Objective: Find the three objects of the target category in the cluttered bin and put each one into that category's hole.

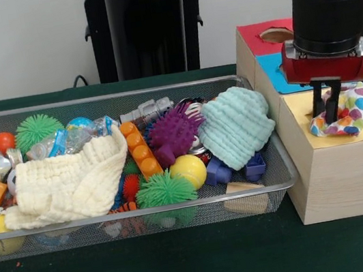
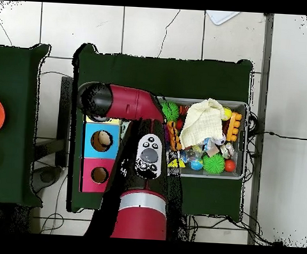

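Observation:
My gripper (image 1: pixel 325 112) hangs over the yellow top (image 1: pixel 303 120) of the wooden box at the right. Its fingers stand close together, shut on a dotted cloth piece (image 1: pixel 349 109) that is bunched on the yellow top. The yellow top's hole is hidden under the cloth. No other dotted cloth shows. The wire-mesh bin (image 1: pixel 138 213) stands left of the box, full of toys. In the overhead view the arm (image 2: pixel 128 105) covers the yellow top and the gripper; the bin (image 2: pixel 244 140) lies to the right.
In the bin are a cream knit cloth (image 1: pixel 72 184), a mint knit cloth (image 1: pixel 235 127), a purple spiky toy (image 1: pixel 174 131), a yellow ball (image 1: pixel 188 171) and orange bricks (image 1: pixel 139 151). Behind the yellow top are the blue top (image 2: pixel 101 140) and the red top (image 1: pixel 258 34), each with a hole.

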